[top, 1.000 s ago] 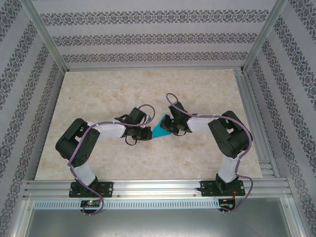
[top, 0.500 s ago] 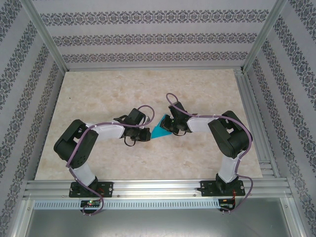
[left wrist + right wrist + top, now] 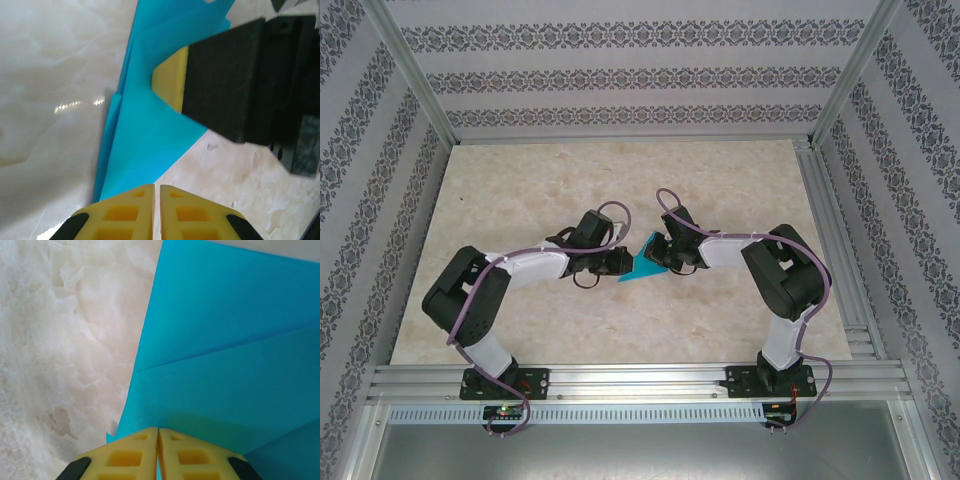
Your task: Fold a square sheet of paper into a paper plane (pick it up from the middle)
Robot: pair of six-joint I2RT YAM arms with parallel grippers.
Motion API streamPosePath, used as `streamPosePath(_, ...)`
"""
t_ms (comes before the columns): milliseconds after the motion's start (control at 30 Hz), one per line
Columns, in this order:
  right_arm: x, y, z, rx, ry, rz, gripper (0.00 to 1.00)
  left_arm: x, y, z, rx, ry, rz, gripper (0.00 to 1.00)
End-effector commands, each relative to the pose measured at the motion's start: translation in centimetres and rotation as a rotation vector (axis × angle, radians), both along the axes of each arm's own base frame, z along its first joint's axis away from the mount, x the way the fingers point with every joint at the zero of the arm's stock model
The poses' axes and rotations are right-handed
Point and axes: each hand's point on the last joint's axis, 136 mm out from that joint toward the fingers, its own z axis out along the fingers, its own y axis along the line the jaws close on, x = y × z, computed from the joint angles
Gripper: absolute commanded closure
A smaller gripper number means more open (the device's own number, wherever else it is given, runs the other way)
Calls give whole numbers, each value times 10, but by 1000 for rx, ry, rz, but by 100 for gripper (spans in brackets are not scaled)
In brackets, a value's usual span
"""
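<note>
Folded turquoise sheet [image 3: 642, 264] lies on the tabletop [image 3: 520, 180], long axis pointing away from the left gripper [image 3: 156, 192] (jaws closed at its near tip, grip unclear); the right gripper [image 3: 158, 432] presses down on top of it.

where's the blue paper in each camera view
top external: blue paper mid-picture, between left gripper and right gripper
left wrist: blue paper centre, top edge down to yellow fingertips
right wrist: blue paper upper right, above yellow fingertips
shared landmark: marbled table under it

The turquoise-blue paper [image 3: 642, 265], folded into a creased, layered triangle, sits mid-table, narrow tip pointing near-left.
</note>
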Motion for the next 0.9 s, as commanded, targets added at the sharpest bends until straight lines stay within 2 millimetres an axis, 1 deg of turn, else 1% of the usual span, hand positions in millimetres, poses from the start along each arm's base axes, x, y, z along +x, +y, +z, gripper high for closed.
streamPosePath(0,-32,-34,-55,-167,163,-37,89,17,-9,-4,-29,-5,18,88)
streamPosePath(200,-31,-32,-52,-158,157,-33,89,23,-15,-22,-18,24,10,89)
streamPosePath(333,-27,-28,-46,-131,136,-28,89,21,-12,-39,29,59,5,90)
streamPosePath(400,-22,-24,-37,-107,107,-12,88,17,-8,-47,52,78,1,91)
streamPosePath(467,-15,-19,-23,-73,62,8,88,13,-3,-53,81,94,0,92)
streamPosePath(600,-3,-5,16,20,-56,64,87,3,6,-64,123,118,-12,94)
streamPosePath(700,-1,9,38,78,-105,120,87,-4,9,-67,134,130,-31,94)
streamPosePath(767,-1,13,40,70,-111,139,88,-6,11,-69,146,134,-35,95)
streamPosePath(867,-5,17,33,68,-92,151,89,-6,12,-69,149,132,-35,96)
